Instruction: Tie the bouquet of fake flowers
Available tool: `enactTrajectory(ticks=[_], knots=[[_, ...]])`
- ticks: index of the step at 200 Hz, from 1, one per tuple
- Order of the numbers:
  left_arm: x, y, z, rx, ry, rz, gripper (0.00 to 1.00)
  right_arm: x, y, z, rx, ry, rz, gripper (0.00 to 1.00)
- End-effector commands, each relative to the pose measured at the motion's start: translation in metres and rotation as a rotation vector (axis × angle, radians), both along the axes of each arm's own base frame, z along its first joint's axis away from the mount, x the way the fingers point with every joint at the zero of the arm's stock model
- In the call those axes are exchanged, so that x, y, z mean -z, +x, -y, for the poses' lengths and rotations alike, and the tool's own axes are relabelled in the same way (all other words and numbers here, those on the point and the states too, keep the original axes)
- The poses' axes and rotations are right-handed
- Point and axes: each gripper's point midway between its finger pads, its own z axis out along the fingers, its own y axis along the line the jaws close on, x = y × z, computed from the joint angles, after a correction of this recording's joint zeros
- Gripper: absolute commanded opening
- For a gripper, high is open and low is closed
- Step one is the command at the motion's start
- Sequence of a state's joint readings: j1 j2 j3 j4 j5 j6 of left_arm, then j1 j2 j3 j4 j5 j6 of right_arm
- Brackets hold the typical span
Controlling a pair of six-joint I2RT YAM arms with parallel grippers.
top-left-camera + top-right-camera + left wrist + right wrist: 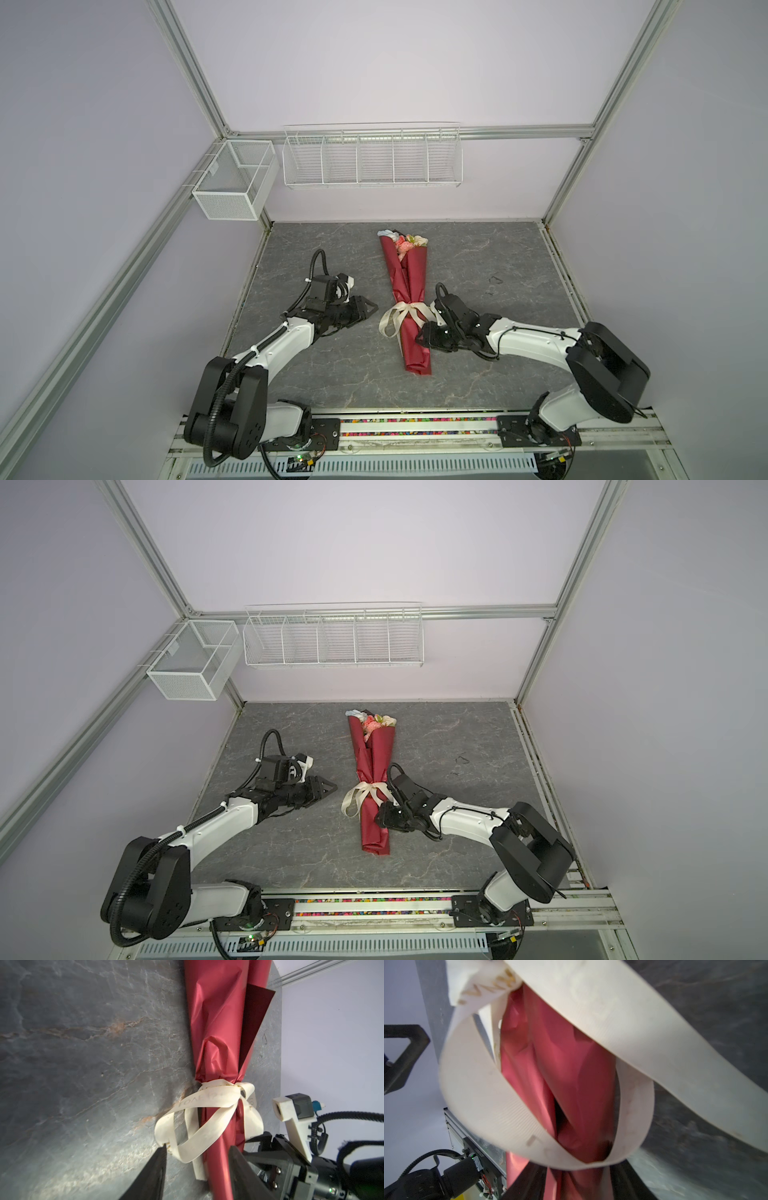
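The bouquet of fake flowers (409,282) (376,766) lies lengthways on the grey table, wrapped in dark-red paper, blooms at the far end. A cream printed ribbon (405,316) (365,796) is tied round its narrow part in a bow with loose loops. My left gripper (372,308) (332,788) hangs open, left of the bow and apart from it; in the left wrist view (198,1147) a ribbon (207,1103) loop lies beyond its tips. My right gripper (420,337) (379,817) is at the wrap's right edge just below the bow, jaws apart (579,1164) with red paper (560,1064) and a ribbon (477,1095) loop between them.
A white mesh basket (232,187) and a wire rack (372,158) hang on the back walls. Aluminium frame posts edge the table. The arms' base rail (415,424) runs along the front. A small dark mark (494,279) sits on the table right of the bouquet.
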State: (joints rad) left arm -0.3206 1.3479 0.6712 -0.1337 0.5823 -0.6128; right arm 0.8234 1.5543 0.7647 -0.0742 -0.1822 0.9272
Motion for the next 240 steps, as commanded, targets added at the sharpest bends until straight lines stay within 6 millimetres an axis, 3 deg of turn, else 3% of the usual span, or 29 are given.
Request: enactTrajectory(ticks=[1, 18, 30, 62, 80, 91, 109, 123, 145, 167, 180, 199, 210, 219, 240], knots=[[-0.013, 0.008, 0.012, 0.028, -0.031, 0.03, 0.49, -0.016, 0.009, -0.027, 0.007, 0.082, 0.034, 0.51], [-0.015, 0.008, 0.012, 0.022, -0.025, 0.044, 0.48, -0.038, 0.006, -0.03, -0.027, 0.091, 0.117, 0.51], [-0.017, 0.008, 0.007, 0.003, -0.002, 0.063, 0.47, -0.052, 0.003, -0.016, -0.054, 0.005, 0.202, 0.53], [-0.021, 0.01, -0.018, -0.076, 0.115, 0.144, 0.47, -0.089, 0.019, 0.082, 0.047, -0.413, 0.492, 0.62], [-0.021, 0.016, -0.043, -0.172, 0.19, 0.171, 0.45, -0.125, 0.035, 0.132, 0.121, -0.576, 0.655, 0.64], [-0.026, 0.021, -0.058, -0.22, 0.202, 0.191, 0.45, -0.145, 0.044, 0.166, 0.22, -0.683, 0.728, 0.71], [-0.037, 0.027, -0.091, -0.336, 0.273, 0.227, 0.49, -0.164, 0.055, 0.208, 0.338, -0.8, 0.809, 0.78], [-0.046, 0.027, -0.116, -0.424, 0.377, 0.277, 0.55, -0.158, 0.066, 0.224, 0.336, -0.85, 0.859, 0.86], [-0.06, 0.026, -0.149, -0.532, 0.513, 0.394, 0.76, -0.126, 0.08, 0.257, 0.367, -0.909, 0.813, 0.95], [-0.073, 0.022, -0.185, -0.652, 0.672, 0.483, 0.9, -0.092, 0.092, 0.28, 0.387, -0.848, 0.72, 0.96], [-0.079, 0.019, -0.201, -0.693, 0.772, 0.542, 0.93, -0.084, 0.101, 0.284, 0.368, -0.785, 0.701, 0.96], [-0.084, 0.017, -0.222, -0.765, 0.874, 0.591, 0.99, -0.081, 0.121, 0.286, 0.365, -0.737, 0.768, 0.96], [-0.082, 0.019, -0.227, -0.769, 0.89, 0.61, 1.0, -0.081, 0.133, 0.274, 0.315, -0.697, 0.834, 0.96], [-0.078, 0.022, -0.228, -0.766, 0.899, 0.63, 1.0, -0.079, 0.142, 0.277, 0.301, -0.676, 0.868, 0.96], [-0.062, 0.032, -0.225, -0.751, 0.906, 0.672, 1.0, -0.071, 0.155, 0.245, 0.119, -0.564, 0.978, 0.95]])
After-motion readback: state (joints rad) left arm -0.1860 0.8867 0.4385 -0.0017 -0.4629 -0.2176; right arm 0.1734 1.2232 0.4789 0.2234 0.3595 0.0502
